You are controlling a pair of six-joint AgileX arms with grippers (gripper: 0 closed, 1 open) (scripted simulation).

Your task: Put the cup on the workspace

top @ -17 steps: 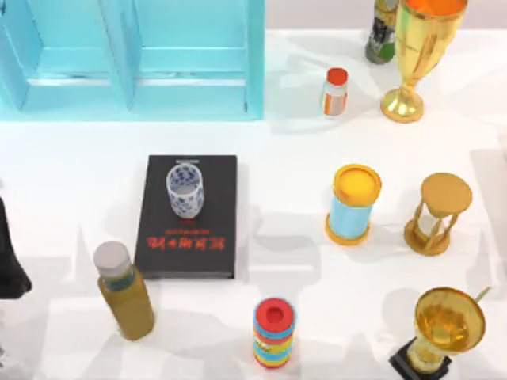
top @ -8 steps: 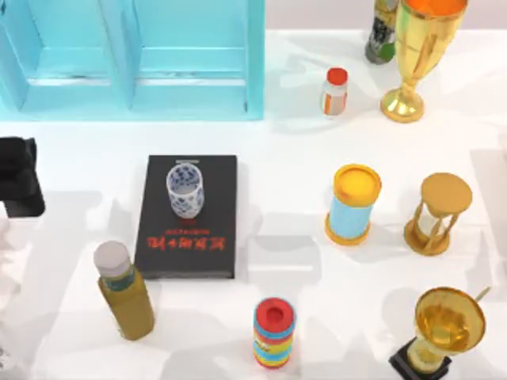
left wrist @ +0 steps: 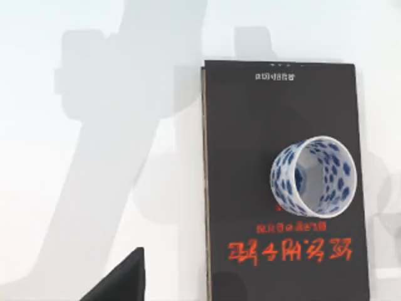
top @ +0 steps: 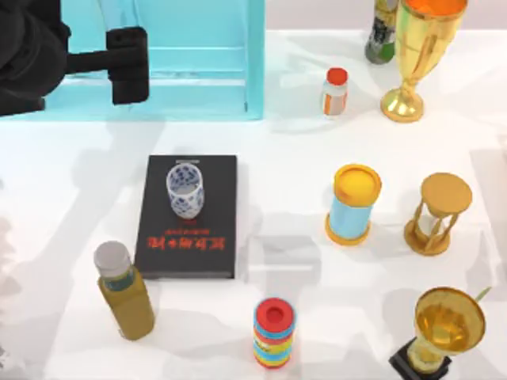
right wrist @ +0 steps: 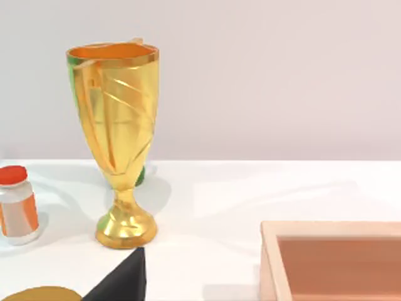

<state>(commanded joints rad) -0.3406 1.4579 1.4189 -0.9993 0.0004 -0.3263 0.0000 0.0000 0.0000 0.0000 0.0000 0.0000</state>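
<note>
The cup, small and white with a blue pattern, stands upright on the black book with red lettering, left of the table's middle. The left wrist view looks down on the cup and the book. The white workspace surrounds the book. My left gripper hangs high over the blue cabinet at the far left, well away from the cup. A black edge of my right gripper shows in the right wrist view, facing a golden trophy.
A light blue cabinet spans the far left. An amber bottle stands near the book's front left corner, and a striped canister near its front right. A blue cylinder, an hourglass and trophies occupy the right side.
My left arm has swung from the table's left edge towards the far left and now hangs over the cabinet. The cup and the book have not moved.
</note>
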